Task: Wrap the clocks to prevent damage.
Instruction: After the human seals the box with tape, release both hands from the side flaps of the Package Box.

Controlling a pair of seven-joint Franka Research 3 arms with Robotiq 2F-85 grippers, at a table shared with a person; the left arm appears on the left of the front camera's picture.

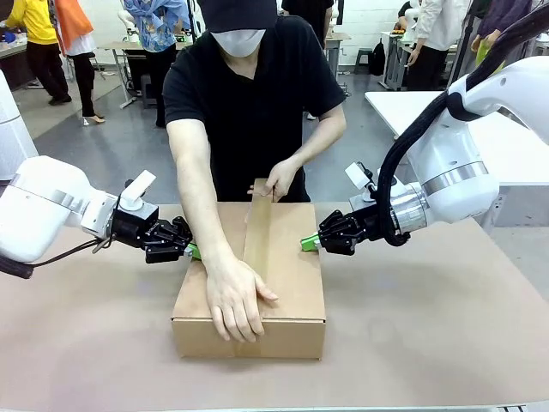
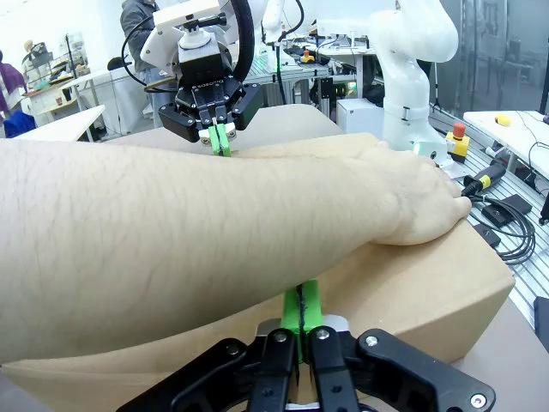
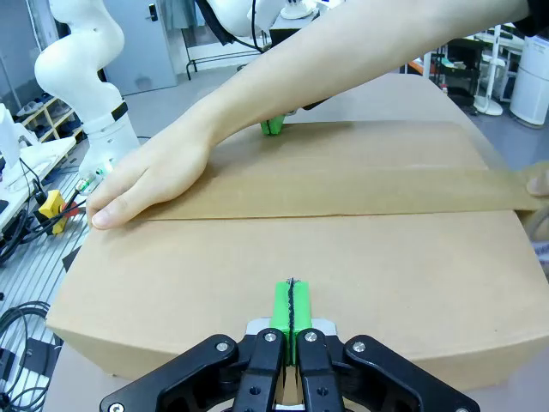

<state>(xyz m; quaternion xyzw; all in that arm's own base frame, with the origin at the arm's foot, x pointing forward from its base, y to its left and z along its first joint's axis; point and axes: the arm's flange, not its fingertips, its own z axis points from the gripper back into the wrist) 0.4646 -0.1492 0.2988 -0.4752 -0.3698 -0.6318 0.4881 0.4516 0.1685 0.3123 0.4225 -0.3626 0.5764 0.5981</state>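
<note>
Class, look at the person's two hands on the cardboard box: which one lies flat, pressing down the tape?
The hand at the near end of the box lies flat on the tape strip; the other hand, at the far edge, grips the tape instead.

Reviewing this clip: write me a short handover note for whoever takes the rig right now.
Left gripper: shut, pads pressed against the cardboard box on its left side.
Right gripper: shut, pressed against the box's right side.
Person: one hand flat on the near end of the lid, the other hand pulling brown tape at the far edge.
Done: box closed, tape strip lying along the lid's seam.
Left: finish taping. Clocks can't be checked; box is shut.
</note>
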